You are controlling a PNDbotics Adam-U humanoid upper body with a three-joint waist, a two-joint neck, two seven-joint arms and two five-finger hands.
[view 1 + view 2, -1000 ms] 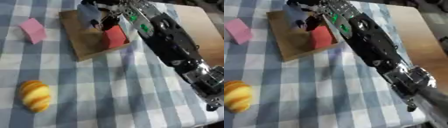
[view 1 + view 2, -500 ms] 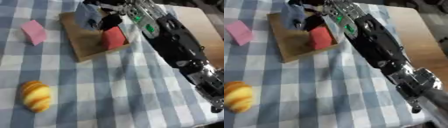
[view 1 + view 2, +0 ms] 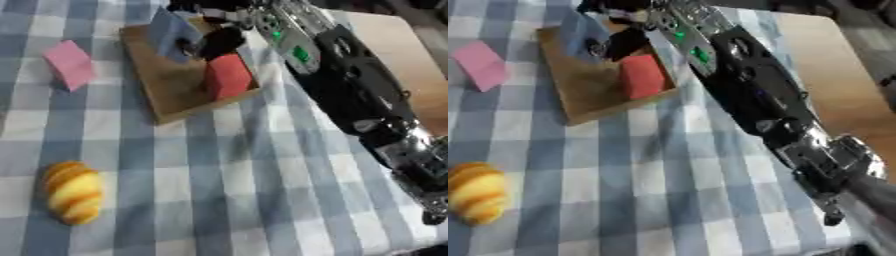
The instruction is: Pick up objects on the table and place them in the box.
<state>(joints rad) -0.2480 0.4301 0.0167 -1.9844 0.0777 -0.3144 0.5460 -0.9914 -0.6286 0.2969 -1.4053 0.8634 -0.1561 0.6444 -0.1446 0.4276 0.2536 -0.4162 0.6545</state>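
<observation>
A shallow wooden box [image 3: 166, 92] lies at the top middle of the checked table. Inside it a red block [image 3: 229, 75] stands near the right wall, and my right hand holds a blue block [image 3: 171, 32] up over the far end. My right hand [image 3: 220, 42] is over the box's far end, against the blue block's right side. The black right arm [image 3: 350, 85] runs down to the lower right corner. On the cloth left of the box rests a pink block [image 3: 70, 65]. A yellow croissant-like bread [image 3: 74, 192] is at the lower left.
The blue-and-white checked cloth [image 3: 227, 190] covers the table. A bare wooden surface [image 3: 833, 65] shows at the upper right, beyond the arm. Open cloth stretches between the box and the bread.
My right arm has edged slightly to the right. The blue block has tilted and moved with my right hand; the red block stays where it was in the box.
</observation>
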